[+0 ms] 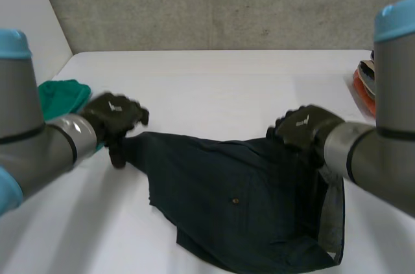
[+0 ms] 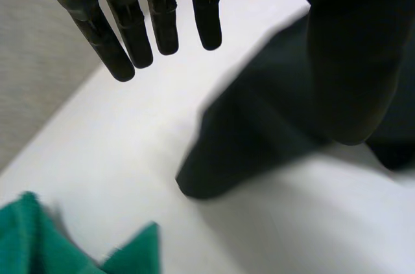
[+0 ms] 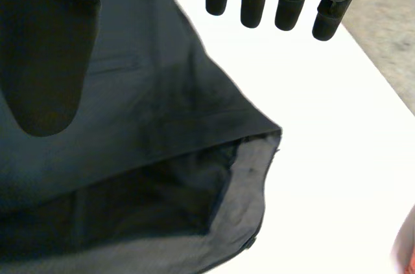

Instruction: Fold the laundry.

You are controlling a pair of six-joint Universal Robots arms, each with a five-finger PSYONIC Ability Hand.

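Dark trousers [image 1: 240, 203] lie crumpled on the white table [image 1: 214, 79], near the front edge and right of centre. The narrow end points to the left and the open waist with grey lining faces right.

Left hand [image 1: 115, 115] is at the narrow tip. Its fingers [image 2: 130, 34] are straight and slightly apart over bare table, thumb over the cloth, pinching nothing.

Right hand [image 1: 303, 125] is at the far edge near the waist, fingers [image 3: 253, 2] straight and apart, thumb above the fabric, no grasp.

Green cloth [image 1: 61, 97] lies beside the left hand. 1 stack of folded items [image 1: 365, 83] sits at the table's right edge.
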